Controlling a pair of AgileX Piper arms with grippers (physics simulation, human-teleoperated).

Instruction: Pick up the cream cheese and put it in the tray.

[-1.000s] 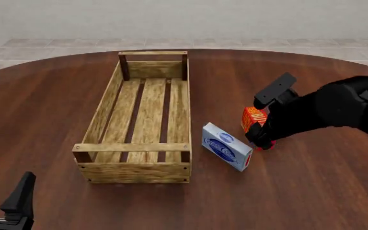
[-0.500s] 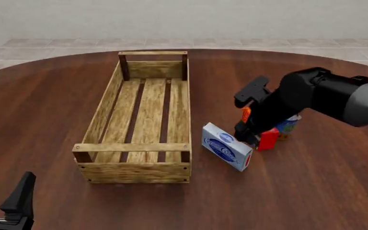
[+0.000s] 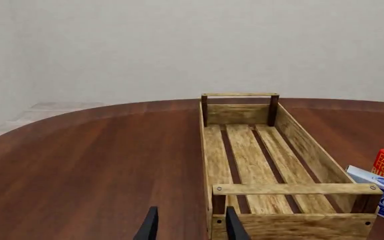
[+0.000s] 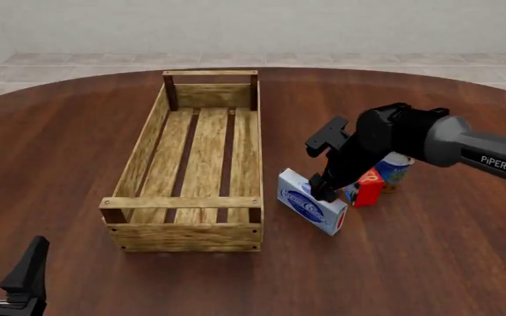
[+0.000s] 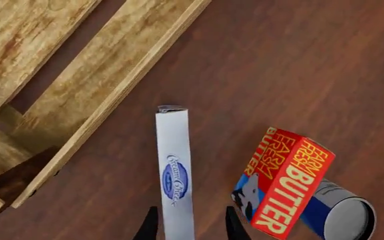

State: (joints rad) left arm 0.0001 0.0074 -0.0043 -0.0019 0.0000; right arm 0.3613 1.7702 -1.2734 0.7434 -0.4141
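Lining up right gripper over cream cheese | box on edge on table, just right of tray near end | thin top edge between released jaws, long axis along gap | left gripper released, well apart

rough pale-wood tray on a smooth dark wooden table

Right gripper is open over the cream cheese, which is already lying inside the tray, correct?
Not quite. The cream cheese stands on the table beside the tray, outside it, as the front view shows. The right gripper is indeed open over the box's edge.
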